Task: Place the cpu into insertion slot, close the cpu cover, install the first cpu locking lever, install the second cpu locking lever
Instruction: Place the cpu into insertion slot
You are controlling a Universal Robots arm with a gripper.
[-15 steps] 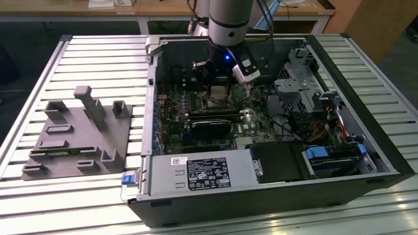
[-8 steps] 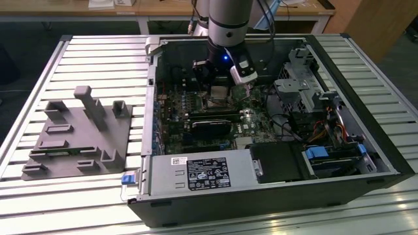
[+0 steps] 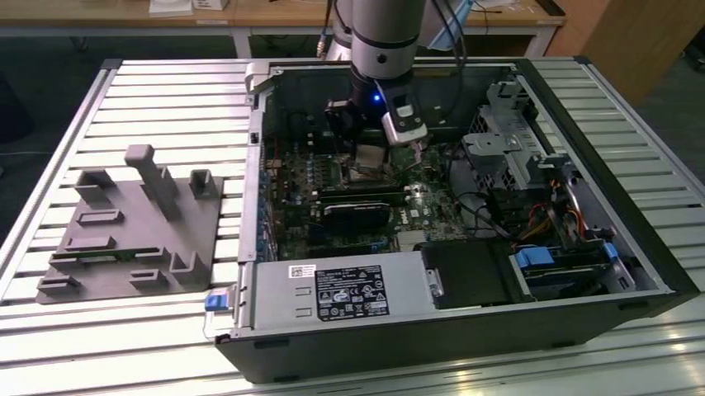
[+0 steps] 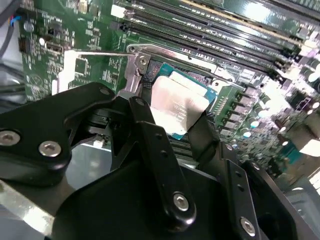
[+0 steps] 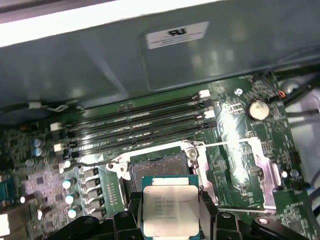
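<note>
Gripper: black two-finger gripper (image 5: 170,222), fingers (image 4: 146,127) narrowed onto the cpu's opposite edges.
Cpu: small flat square silver-grey metal-topped cpu (image 5: 170,206), held just beside the insertion slot.
Insertion slot: square dark-centred, silvery-rimmed insertion slot (image 5: 157,167), uncovered, near long black memory slots (image 5: 140,125).
Cpu cover: thin silvery windowed cpu cover (image 5: 264,172), swung open alongside.
</note>
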